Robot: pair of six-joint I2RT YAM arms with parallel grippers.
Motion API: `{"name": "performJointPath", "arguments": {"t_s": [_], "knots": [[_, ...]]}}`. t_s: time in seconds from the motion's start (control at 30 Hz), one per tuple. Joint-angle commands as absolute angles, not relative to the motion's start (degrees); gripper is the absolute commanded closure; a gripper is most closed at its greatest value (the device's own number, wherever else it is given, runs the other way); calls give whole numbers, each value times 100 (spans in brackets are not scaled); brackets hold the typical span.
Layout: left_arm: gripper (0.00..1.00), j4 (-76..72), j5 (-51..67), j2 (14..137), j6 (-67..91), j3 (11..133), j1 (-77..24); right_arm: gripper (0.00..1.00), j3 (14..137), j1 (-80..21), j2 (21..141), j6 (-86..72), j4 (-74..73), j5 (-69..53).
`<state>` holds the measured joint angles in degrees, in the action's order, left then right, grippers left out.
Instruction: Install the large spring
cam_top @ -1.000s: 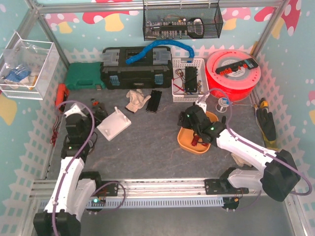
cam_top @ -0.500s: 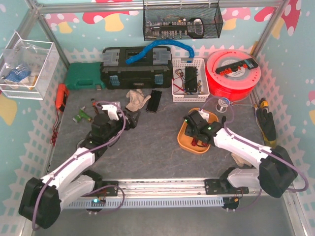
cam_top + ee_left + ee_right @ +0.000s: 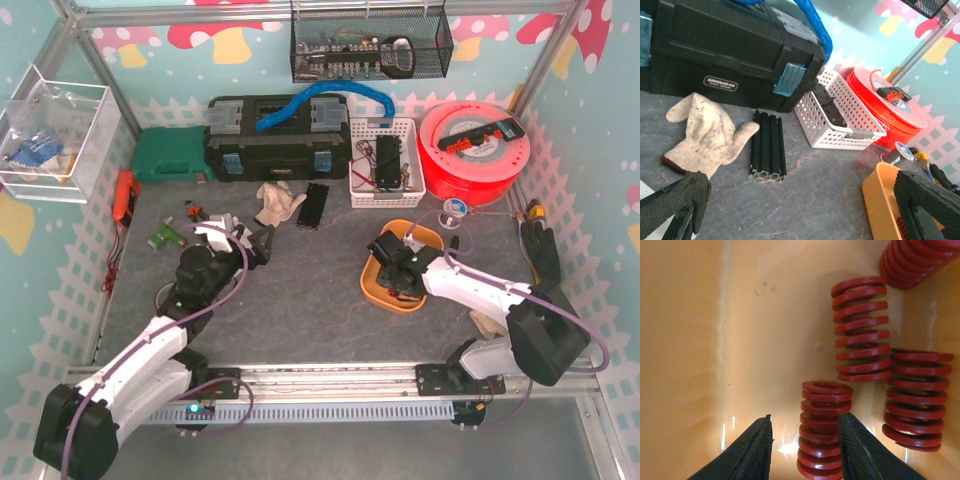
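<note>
1. Your right gripper is reaching down into the orange tray, which is sitting on the counter right of centre.
2. Its jaws are standing apart, flanking one red spring lying on the tray floor. The left finger is showing a gap to the coils, so nothing is being clamped.
3. Three more springs are lying near it in the tray: one farther from the jaws, one alongside, and one at the corner.
4. Your left gripper is pointing across the counter, jaws spread wide and carrying nothing.
5. Ahead of it, a white glove is lying just beside a black extrusion, in front of the black toolbox.
</note>
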<state>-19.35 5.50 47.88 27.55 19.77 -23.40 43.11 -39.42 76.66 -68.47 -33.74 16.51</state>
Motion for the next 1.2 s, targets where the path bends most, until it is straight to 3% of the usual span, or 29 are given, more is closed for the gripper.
{"name": "performJointPath", "arguments": {"t_s": [0.0,0.73,1.17], "knots": [[1,-2092,324,4587,2637,1854,-2364,61,4238,-3938,7887,-7123,-3604,1507],[1,-2041,83,4412,2642,1784,-2363,60,4146,-3938,8490,-7071,-3359,1585],[1,-1986,117,4686,2683,1897,-2366,78,4124,-3940,8133,-6586,-3169,2068]]}}
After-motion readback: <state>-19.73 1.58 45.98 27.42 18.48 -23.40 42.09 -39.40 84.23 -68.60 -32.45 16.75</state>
